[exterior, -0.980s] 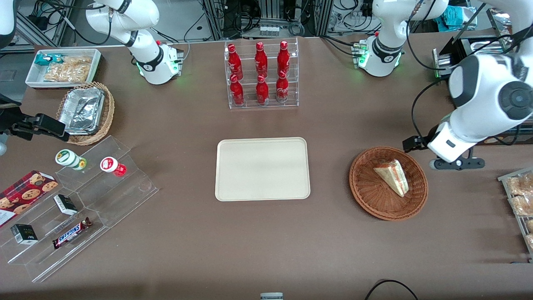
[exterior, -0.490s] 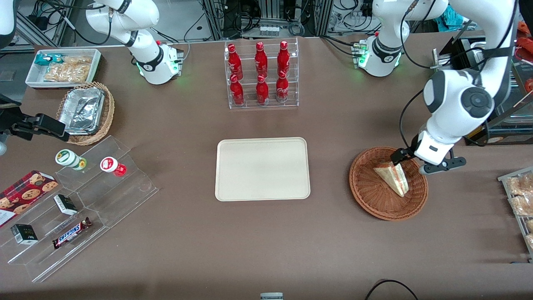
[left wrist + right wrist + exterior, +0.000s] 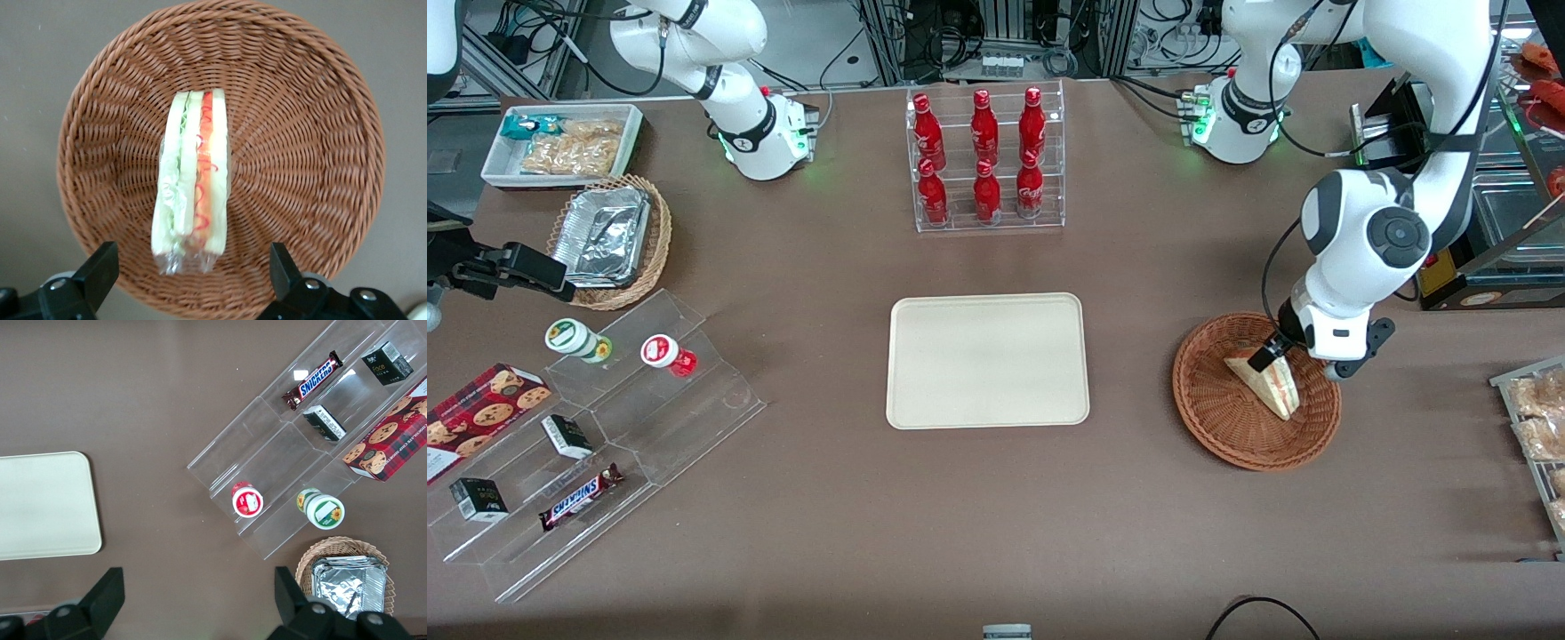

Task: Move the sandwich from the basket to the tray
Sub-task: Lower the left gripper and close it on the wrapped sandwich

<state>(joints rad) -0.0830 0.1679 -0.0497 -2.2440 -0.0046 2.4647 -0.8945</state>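
The sandwich (image 3: 1270, 384), a clear-wrapped white wedge with red and green layers, lies in the round reddish-brown basket (image 3: 1214, 418) toward the working arm's end of the table. My gripper (image 3: 1294, 361) hovers just above the basket, over the end of the sandwich farther from the front camera. In the left wrist view the gripper (image 3: 192, 259) is open; its black fingers (image 3: 101, 268) stand wide apart on either side of the sandwich (image 3: 193, 193), not touching it, with the basket (image 3: 307, 133) beneath. The cream tray (image 3: 987, 360) lies bare at the table's middle.
A clear rack of red bottles (image 3: 985, 160) stands farther from the front camera than the tray. A wire shelf of pastries (image 3: 1538, 418) is at the working arm's table edge. Acrylic steps with snacks (image 3: 596, 427), a foil-tray basket (image 3: 609, 240) and a white bin (image 3: 560, 142) lie toward the parked arm's end.
My arm has swung in from the table's edge and come down over the basket. The gripper now sits above the sandwich. The sandwich has not moved.
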